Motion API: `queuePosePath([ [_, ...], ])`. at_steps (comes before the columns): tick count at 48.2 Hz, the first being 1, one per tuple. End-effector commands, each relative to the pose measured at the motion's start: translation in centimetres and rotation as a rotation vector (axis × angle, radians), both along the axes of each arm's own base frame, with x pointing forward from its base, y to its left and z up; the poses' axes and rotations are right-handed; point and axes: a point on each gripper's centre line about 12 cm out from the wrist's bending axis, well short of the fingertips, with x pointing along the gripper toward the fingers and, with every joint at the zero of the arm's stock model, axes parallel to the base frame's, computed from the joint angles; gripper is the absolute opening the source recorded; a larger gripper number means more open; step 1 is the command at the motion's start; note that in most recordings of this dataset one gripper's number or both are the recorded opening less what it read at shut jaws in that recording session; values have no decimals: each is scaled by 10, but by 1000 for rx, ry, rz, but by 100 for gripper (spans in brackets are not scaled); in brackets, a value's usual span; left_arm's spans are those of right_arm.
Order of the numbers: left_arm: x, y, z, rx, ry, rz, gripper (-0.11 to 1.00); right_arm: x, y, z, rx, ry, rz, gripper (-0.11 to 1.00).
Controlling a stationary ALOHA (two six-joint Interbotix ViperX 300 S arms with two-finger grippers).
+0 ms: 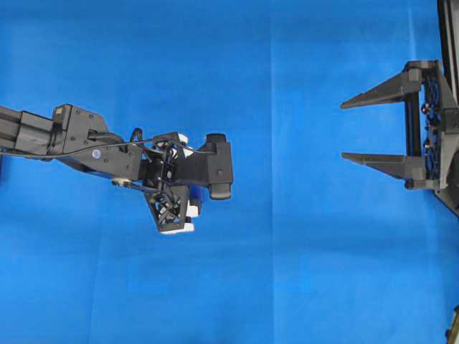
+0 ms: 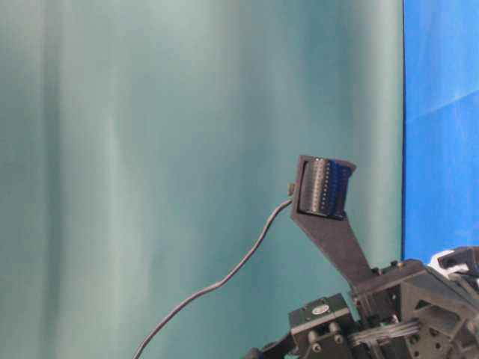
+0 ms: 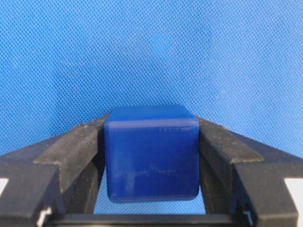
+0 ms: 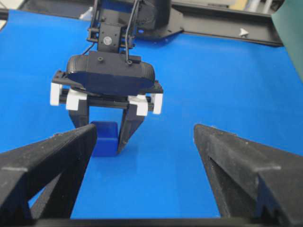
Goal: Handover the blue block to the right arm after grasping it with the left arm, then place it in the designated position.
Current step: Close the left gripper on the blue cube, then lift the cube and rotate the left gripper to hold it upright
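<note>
The left gripper (image 3: 151,156) was pinching the blue block (image 3: 151,153), one finger (image 3: 78,151) flat against each side face, as the left wrist view showed. The block sat on the blue cloth (image 3: 151,52), not yet lifted, on the left half of the work surface. In the right wrist view, the block (image 4: 105,137) stood between the left gripper's (image 4: 106,137) downward-pointing fingers, under the white finger mounts (image 4: 75,99).

Risks at the grasp:
- The pictures did not show how firmly the fingers were pressing. A loose pinch would probably let the block slide out on lifting.
- The block's edges were rounded. An off-centre grip could rotate the block between the fingers.
- The fingertips reached close to the cloth. Dragging during the lift could catch the fabric.

The right gripper (image 1: 358,129) was spread wide and held nothing. It waited well apart from the block, at the right edge of the overhead view, with its fingers (image 1: 373,92) pointing toward the left arm (image 1: 79,140).

Risks at the handover:
- The left fingers covered two faces, so the right gripper would likely need the free faces. Poor alignment could make the fingers collide.
- An early release by the left gripper would probably drop the block onto the cloth.

The designated position was not identifiable in any view.
</note>
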Motion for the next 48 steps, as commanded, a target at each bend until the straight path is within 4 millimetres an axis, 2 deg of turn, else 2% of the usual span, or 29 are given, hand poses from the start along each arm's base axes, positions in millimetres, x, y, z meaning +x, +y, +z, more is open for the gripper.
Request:
queuePosePath([
  [1, 4, -3, 9, -3, -18, -5, 49, 3, 0, 13, 3, -38, -2, 97],
  [10, 5, -4, 13, -5, -24, -5, 49, 3, 0, 12, 3, -37, -2, 97],
  [19, 4, -6, 31, -1, -11, -13, 49, 3, 0, 13, 3, -38, -2, 97],
  [35, -3, -9, 116, -6, -66, -22, 49, 4, 0, 14, 3, -40, -2, 97],
  [48, -16, -8, 165, -5, -95, -21, 49, 4, 0, 15, 3, -43, -2, 97],
])
